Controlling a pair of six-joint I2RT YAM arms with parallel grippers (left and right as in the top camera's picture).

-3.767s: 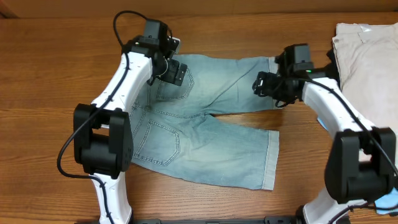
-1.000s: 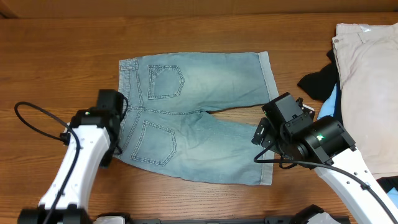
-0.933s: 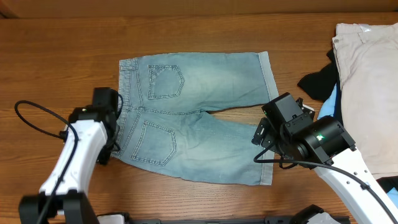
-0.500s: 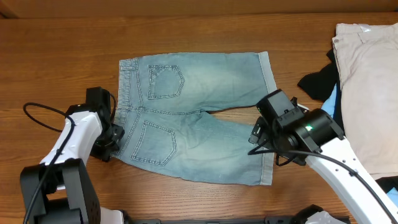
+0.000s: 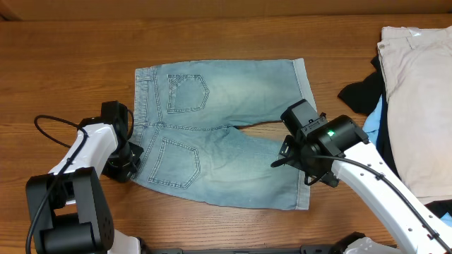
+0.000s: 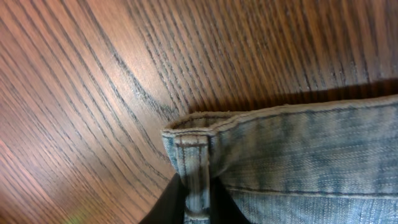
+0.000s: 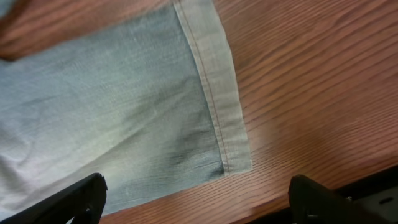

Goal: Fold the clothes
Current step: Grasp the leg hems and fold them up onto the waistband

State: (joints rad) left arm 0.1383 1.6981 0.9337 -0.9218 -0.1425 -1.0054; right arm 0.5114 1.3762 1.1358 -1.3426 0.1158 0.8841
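Faded light-blue denim shorts [image 5: 226, 141] lie flat on the wooden table, back pockets up, waistband to the left. My left gripper [image 5: 131, 159] is at the near-left corner of the waistband. In the left wrist view the shorts' [image 6: 298, 162] waistband end is pinched between the dark fingers [image 6: 163, 210], so that gripper [image 6: 196, 208] is shut on it. My right gripper [image 5: 293, 161] hovers open over the near leg by its hem. The right wrist view shows the shorts' [image 7: 112, 106] hemmed corner between the wide-apart jaws of the gripper [image 7: 199, 199], which hold nothing.
A heap of clothes sits at the right edge: a cream garment [image 5: 417, 92], a black one [image 5: 359, 95] and a bright-blue one [image 5: 378, 116] underneath. The left arm's cable [image 5: 53, 130] loops over the table to the left. The table's front edge runs just below the near hem.
The left gripper slid to the waistband's near corner and closed on it. The right arm moved up and toward the table's front edge, over the near leg's hem, staying open.
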